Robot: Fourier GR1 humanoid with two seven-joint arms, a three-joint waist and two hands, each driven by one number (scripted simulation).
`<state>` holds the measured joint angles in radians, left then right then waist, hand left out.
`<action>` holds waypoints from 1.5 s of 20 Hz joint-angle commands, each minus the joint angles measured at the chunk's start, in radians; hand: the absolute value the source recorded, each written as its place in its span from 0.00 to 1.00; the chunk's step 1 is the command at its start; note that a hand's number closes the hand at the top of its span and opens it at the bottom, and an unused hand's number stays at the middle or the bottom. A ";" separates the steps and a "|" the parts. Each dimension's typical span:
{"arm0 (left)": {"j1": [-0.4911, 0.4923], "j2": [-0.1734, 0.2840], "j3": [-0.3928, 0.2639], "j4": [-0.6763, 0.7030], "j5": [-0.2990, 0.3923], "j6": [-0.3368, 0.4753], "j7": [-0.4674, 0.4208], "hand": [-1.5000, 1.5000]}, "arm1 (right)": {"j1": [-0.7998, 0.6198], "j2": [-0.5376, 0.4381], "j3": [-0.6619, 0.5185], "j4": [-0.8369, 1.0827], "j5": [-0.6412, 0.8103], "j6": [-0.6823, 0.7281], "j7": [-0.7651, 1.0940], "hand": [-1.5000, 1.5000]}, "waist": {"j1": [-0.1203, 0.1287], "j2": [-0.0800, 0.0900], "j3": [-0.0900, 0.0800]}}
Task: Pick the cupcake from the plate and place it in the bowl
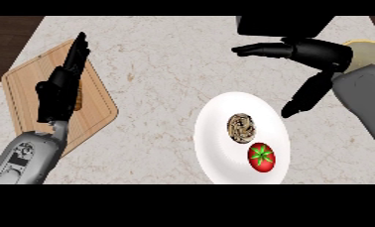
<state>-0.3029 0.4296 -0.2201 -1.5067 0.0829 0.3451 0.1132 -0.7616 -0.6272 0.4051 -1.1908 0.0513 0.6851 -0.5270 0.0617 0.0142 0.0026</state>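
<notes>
Cupcake [242, 127] not yet lifted from the plate [219, 122] — right hand [315, 55] spread open above, nothing held; bowl [360, 52] unfilled.

Two grey forearms end in black hands, left hand [57, 92] and right hand [316, 55], with seemingly segmented fingers [76, 55].

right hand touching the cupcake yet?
Apart. The head view shows the right hand open above the plate; bare plate shows between its thumb tip and the cupcake.
</notes>
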 commanded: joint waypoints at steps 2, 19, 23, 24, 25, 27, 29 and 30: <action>-0.005 0.006 0.022 -0.001 0.006 -0.013 0.013 0.50 | -0.059 0.036 0.132 0.041 0.131 0.074 -0.188 0.00 | -0.012 0.000 -0.001; 0.028 -0.035 0.064 0.049 -0.051 -0.018 -0.044 0.50 | -0.072 0.085 0.436 0.101 0.433 -0.093 -0.175 0.00 | -0.055 -0.010 -0.003; 0.082 -0.010 0.066 -0.125 -0.057 -0.028 0.100 0.50 | -0.097 0.136 0.396 0.213 0.471 -0.126 -0.236 0.00 | -0.045 -0.013 -0.002; 0.016 -0.032 0.068 -0.037 -0.062 -0.039 0.072 0.50 | -0.091 0.180 0.423 0.270 0.506 -0.170 -0.238 0.00 | -0.048 -0.010 -0.002; 0.050 -0.030 0.070 -0.095 -0.061 -0.036 0.102 0.50 | -0.071 0.131 0.399 0.178 0.480 -0.113 -0.223 0.00 | -0.054 -0.014 -0.003; 0.073 -0.015 0.094 -0.097 -0.058 -0.057 0.062 0.50 | -0.084 0.212 0.408 0.244 0.505 -0.138 -0.199 0.00 | -0.047 -0.012 -0.003; 0.061 -0.027 0.093 -0.111 -0.062 -0.054 0.104 0.50 | -0.065 0.237 0.418 0.262 0.518 -0.145 -0.198 0.00 | -0.048 -0.013 -0.002; 0.076 -0.055 0.089 -0.022 -0.081 -0.055 0.009 0.50 | -0.073 0.233 0.392 0.280 0.516 -0.151 -0.229 0.00 | -0.053 -0.011 -0.003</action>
<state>-0.2416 0.3972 -0.1388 -1.5697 0.0169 0.3016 0.1676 -0.8277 -0.4314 0.8194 -0.9686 0.5449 0.4760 -0.6720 0.0118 0.0022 0.0002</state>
